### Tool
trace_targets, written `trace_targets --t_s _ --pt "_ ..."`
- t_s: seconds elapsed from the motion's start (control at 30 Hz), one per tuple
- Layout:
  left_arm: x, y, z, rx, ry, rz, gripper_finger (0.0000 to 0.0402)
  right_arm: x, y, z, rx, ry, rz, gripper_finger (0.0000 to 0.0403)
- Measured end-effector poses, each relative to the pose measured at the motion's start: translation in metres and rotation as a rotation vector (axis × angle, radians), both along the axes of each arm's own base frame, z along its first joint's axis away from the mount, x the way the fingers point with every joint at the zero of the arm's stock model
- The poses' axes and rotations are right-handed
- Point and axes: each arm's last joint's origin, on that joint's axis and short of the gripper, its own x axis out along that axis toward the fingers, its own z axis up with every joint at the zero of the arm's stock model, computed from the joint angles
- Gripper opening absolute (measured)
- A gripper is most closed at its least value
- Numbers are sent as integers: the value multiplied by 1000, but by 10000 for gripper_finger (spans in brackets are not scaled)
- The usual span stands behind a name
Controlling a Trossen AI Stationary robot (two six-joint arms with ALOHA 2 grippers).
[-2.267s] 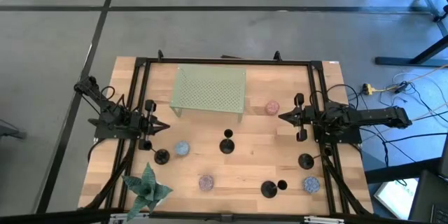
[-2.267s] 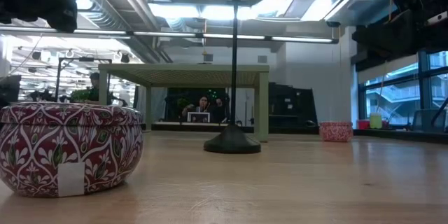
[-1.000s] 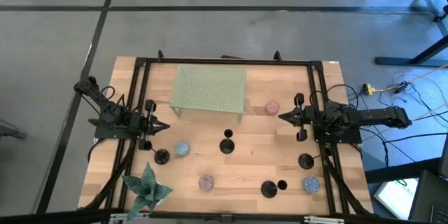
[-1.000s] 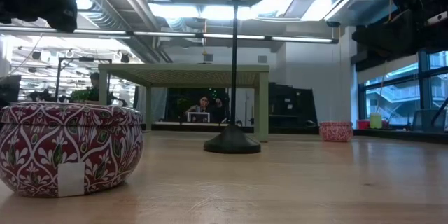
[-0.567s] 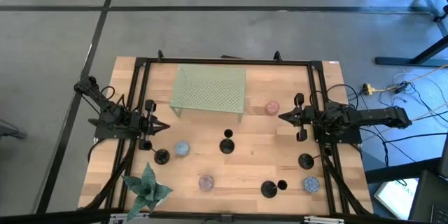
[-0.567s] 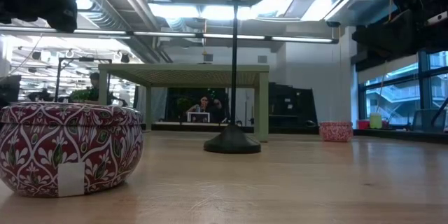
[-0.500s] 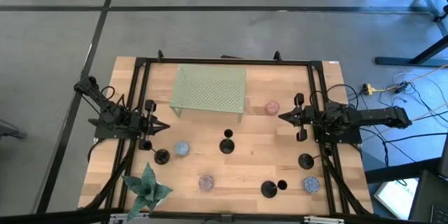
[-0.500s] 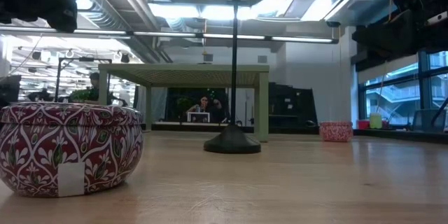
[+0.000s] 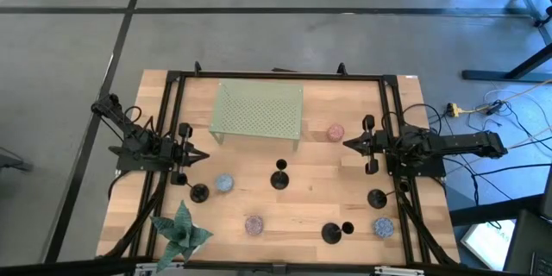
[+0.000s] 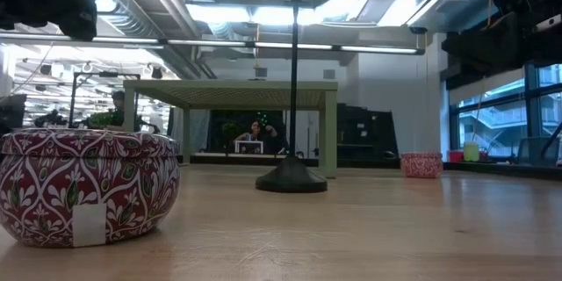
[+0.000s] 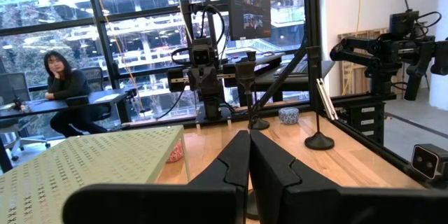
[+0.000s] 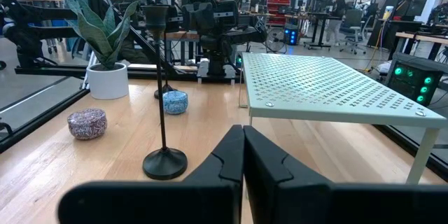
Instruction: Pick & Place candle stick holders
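Waiting at opp. table edges, left gripper (image 9: 201, 155) at 9 o'clock and right gripper (image 9: 348, 144) at 3 o'clock both have fingers pressed together, holding nothing — four candle stick holders stand apart on the wood: one at centre (image 9: 279, 178), one at 8 (image 9: 199, 193), two toward 4–5 (image 9: 377, 198) (image 9: 332, 232), below the green perforated stand (image 9: 258, 110)
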Motion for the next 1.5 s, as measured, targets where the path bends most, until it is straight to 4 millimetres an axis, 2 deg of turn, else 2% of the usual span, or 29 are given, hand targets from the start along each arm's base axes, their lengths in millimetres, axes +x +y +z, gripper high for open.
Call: trace_targets --t_s 0.8,1.07,1.23,1.37,1.5 --pt "0 0 0 -4 -2 10 6 0 0 3 2 -25 -8 7" --pt "0 0 1 -3 -5 -10 6 -1 -1 14 -224 -140 -33 7" --pt "0 0 2 -48 -5 -10 6 -1 -1 17 -244 -168 -38 7" --pt "-5 4 21 -77 -27 -6 6 -1 -1 14 -198 -140 -31 7" --pt "-12 9 40 -50 48 -21 15 -1 -1 14 -192 -139 -31 7"
